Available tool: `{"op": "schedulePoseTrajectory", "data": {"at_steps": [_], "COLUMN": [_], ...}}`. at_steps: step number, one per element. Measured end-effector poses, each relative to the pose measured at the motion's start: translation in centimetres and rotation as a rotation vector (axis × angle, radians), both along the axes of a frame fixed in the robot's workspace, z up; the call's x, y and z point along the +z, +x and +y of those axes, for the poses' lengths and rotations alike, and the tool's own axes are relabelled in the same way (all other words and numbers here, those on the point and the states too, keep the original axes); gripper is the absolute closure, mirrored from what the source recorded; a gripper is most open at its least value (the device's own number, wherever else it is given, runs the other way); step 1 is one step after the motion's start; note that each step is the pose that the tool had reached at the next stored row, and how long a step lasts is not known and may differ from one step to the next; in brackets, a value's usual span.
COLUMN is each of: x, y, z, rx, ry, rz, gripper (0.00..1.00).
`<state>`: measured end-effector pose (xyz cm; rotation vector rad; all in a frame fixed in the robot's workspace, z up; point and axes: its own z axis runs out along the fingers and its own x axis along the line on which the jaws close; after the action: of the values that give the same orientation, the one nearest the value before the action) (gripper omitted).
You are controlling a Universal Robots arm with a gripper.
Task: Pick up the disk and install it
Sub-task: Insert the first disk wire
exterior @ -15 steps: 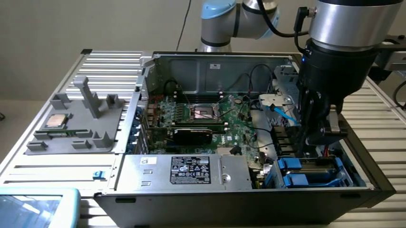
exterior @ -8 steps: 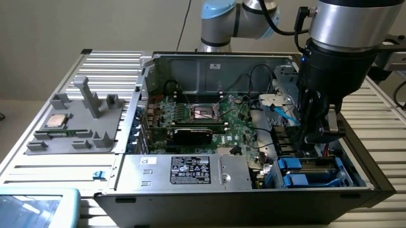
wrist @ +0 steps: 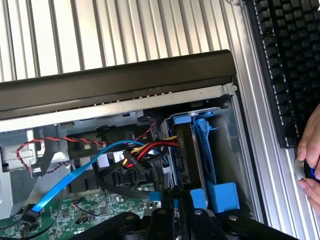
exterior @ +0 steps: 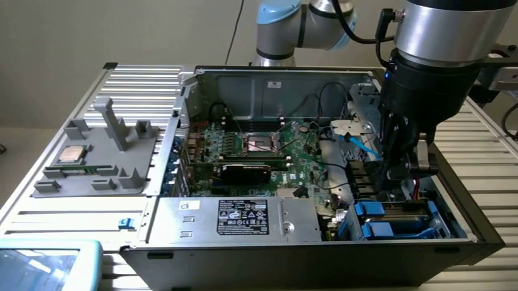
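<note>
The black gripper [exterior: 402,167] is lowered into the open black computer case [exterior: 324,257] at the right of the exterior view. The jaws are clamped on something. In the wrist view, the grey metal disk in its bright blue plastic bracket [wrist: 202,150] is seen upright in the drive bay, just beside the gripper [wrist: 175,220].

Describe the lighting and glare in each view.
Exterior view: even room light, dim shadow inside the computer case, a bright sheen on the arm's metal housing. Wrist view: strong light on the ribbed table, the drive bay in shade.
</note>
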<state>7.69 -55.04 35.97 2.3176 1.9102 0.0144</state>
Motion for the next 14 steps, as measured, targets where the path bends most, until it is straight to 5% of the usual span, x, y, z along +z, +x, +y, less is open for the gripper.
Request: {"op": "schedulePoseTrajectory", "data": {"at_steps": [14], "x": [0.0], "y": [0.88], "z": [-0.01], "rx": [0.0], "ry": [0.0017], "rz": [0.0005], "gripper": [0.84]}}
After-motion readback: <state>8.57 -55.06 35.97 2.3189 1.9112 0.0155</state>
